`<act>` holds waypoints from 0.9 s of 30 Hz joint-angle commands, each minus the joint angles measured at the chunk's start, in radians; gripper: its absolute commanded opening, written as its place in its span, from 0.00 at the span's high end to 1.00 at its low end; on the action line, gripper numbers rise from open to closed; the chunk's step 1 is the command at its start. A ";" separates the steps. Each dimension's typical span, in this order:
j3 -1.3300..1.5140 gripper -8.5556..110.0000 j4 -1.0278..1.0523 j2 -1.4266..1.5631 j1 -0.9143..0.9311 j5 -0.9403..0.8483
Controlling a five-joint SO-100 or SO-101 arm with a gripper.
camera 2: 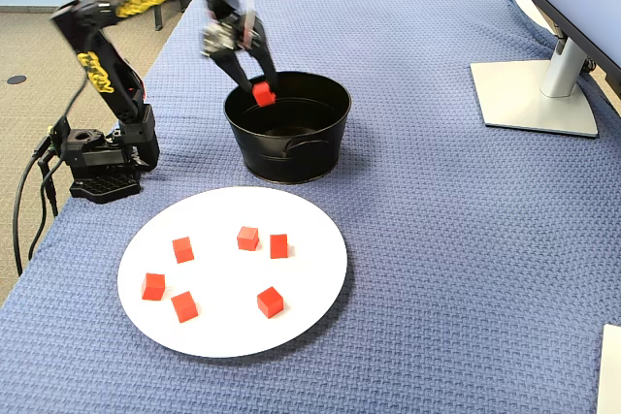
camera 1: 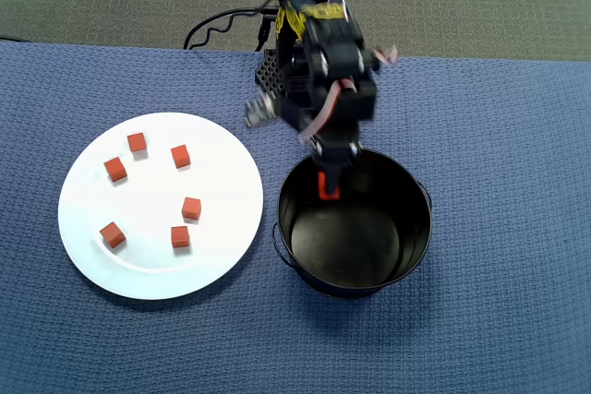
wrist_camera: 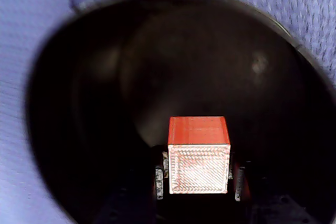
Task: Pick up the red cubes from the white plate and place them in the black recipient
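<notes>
- Red cube (wrist_camera: 198,153) sits clamped between your fingers (wrist_camera: 159,178); the wrist view shows it held over the dark inside of the black pot (wrist_camera: 79,103).
- Your overhead view adds what the wrist misses: six more cubes (camera 1: 181,156) on the white plate (camera 1: 222,256), left of the pot.
- Your fixed view alone shows a monitor stand (camera 2: 539,94) on the blue cloth-covered table (camera 2: 446,239).
</notes>
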 commanded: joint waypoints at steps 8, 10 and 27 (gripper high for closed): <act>-0.127 0.54 0.009 0.002 0.018 -0.175; -0.152 0.54 0.035 0.008 0.078 -0.206; -0.221 0.69 0.011 -0.333 0.733 -0.641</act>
